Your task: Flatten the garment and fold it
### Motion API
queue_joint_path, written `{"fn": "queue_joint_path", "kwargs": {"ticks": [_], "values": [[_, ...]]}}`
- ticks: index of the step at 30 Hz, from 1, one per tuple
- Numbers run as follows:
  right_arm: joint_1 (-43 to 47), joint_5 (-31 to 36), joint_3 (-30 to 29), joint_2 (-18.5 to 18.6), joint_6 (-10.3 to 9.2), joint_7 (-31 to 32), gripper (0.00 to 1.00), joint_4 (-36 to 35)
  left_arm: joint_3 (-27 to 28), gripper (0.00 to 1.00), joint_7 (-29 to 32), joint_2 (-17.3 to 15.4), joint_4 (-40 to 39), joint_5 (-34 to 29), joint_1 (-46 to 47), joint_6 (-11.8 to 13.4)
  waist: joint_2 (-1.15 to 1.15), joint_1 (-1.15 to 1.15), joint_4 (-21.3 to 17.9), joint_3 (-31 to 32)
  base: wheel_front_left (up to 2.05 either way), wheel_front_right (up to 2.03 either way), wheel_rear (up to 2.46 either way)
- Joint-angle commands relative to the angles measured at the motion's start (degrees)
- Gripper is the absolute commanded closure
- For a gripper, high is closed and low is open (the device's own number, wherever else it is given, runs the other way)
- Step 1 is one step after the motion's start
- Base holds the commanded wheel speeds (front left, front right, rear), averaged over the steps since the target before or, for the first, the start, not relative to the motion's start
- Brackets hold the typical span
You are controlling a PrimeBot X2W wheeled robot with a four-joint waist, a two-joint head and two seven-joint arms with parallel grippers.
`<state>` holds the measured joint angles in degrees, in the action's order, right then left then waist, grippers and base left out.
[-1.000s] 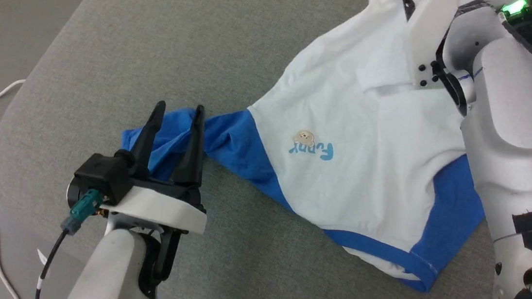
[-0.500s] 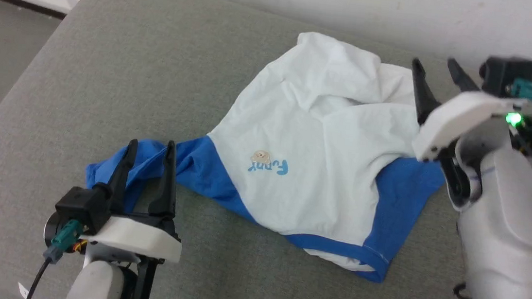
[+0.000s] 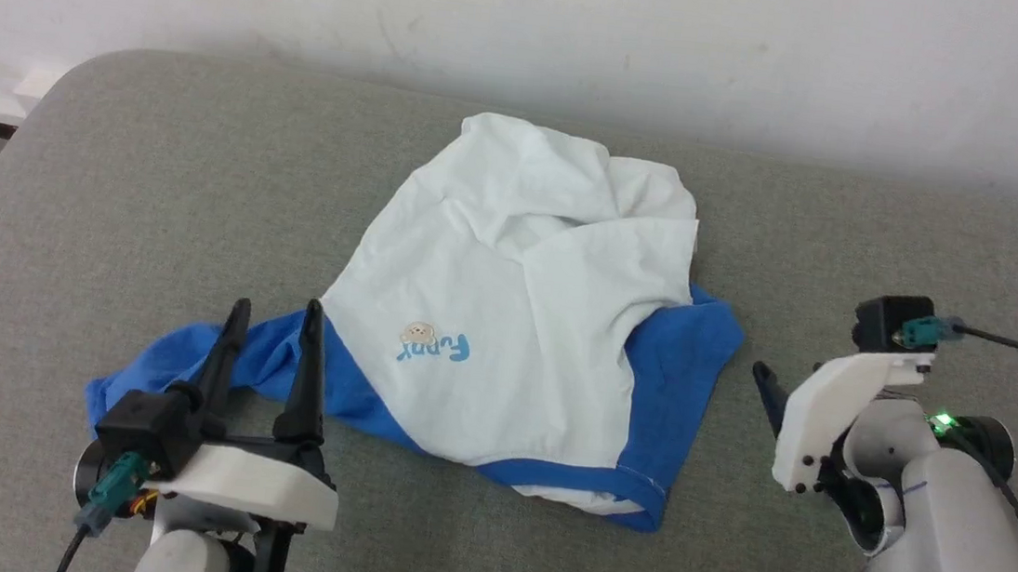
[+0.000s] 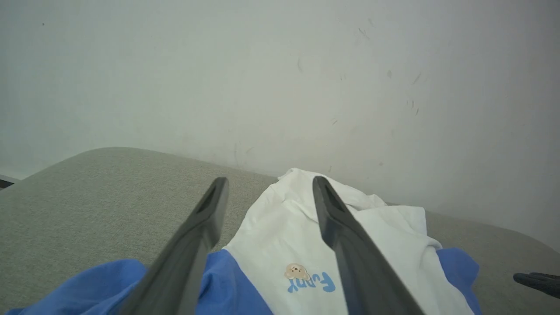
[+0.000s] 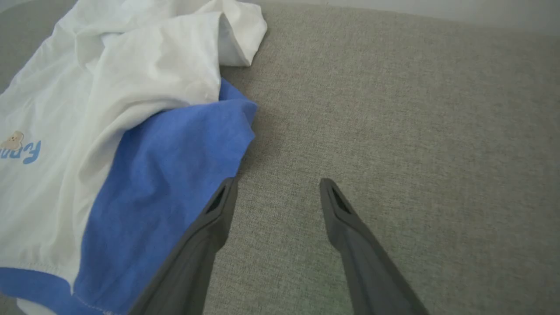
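one crumpled garment (image 3: 515, 324) lies between the spread left gripper (image 3: 275, 308) and right gripper (image 5: 278, 181).

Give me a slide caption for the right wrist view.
Open right gripper over the grey cushion, beside the crumpled garment.

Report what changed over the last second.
The right gripper drew back to the right, off the garment, and is now over the grey cushion with its jaws open and empty. The head view also tilted up, so the whole picture shifted. Unchanged: the left gripper is open at the blue sleeve, and the garment is still crumpled.
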<state>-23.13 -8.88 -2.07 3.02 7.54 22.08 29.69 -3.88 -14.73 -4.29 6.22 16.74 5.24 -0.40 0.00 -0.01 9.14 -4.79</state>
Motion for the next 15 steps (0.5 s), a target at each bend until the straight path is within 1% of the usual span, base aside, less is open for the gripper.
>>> {"fn": "queue_joint_path", "kwargs": {"ticks": [1,4,6,10,13,14,15], "values": [[-1.8,0.4,0.8,-0.1,-0.05,1.8,0.00,0.2,-0.2,0.00,-0.3,-0.2,-0.2,0.1,0.2,-0.1,0.00,0.01,0.6,-0.9,0.00,0.00,0.00],[-5.5,2.6,3.0,-0.1,-0.05,7.1,0.00,1.8,-1.1,0.00,-0.2,-0.5,-0.1,-0.2,1.2,-0.7,0.00,0.01,1.7,-2.6,0.00,0.00,0.00],[-8.1,4.9,3.4,-0.1,-0.05,9.5,0.00,3.5,-1.6,0.00,-0.1,-0.5,0.0,-0.3,2.0,-1.0,0.00,0.01,2.6,-3.8,0.00,0.00,0.00],[-12.3,8.3,4.5,-0.1,-0.05,11.7,0.00,7.4,-2.1,0.00,-0.1,-0.6,0.2,-0.5,3.2,-1.3,0.00,0.01,3.8,-5.9,0.00,0.00,0.00],[-14.1,9.2,5.9,-0.1,-0.05,12.3,0.00,10.7,-2.3,0.00,-0.2,-0.5,0.6,-0.4,3.9,-1.4,0.00,0.01,4.1,-6.7,0.00,0.00,0.00],[-14.5,9.1,6.2,-0.1,-0.05,12.3,0.02,11.6,-2.4,0.00,-0.2,-0.5,0.7,-0.4,4.0,-1.4,0.00,0.01,4.1,-6.9,0.00,0.00,0.00],[-14.9,8.7,6.4,-0.1,-0.05,12.0,0.65,12.4,-2.4,0.00,-0.2,-0.5,0.9,-0.4,4.1,-1.4,0.00,0.01,4.1,-6.9,0.00,0.00,0.00]]}}
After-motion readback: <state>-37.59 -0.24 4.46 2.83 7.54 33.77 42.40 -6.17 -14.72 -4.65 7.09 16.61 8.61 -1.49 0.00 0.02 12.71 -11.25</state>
